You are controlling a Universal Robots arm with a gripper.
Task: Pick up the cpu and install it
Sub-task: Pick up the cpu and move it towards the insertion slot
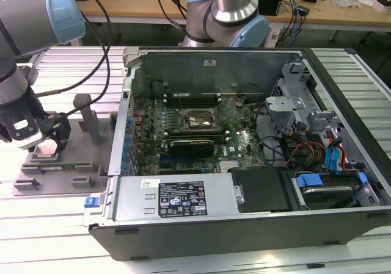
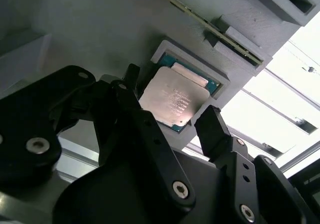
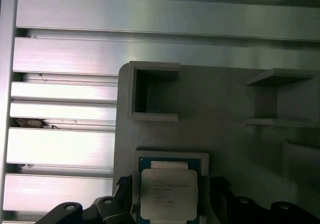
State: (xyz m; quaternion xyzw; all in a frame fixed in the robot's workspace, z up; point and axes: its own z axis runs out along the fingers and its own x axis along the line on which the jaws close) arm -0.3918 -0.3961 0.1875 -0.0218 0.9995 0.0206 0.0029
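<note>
Here the open computer case (image 1: 244, 213) stands right beside the grey tray (image 1: 55, 170), over which the gripper (image 2: 170, 92) hangs with its jaws spread, one finger either side of the cpu (image 2: 167, 104) lying in the tray's square recess. Closing off-centre would likely tip the thin chip against the recess wall, or grip it crooked so that it slips.
</note>
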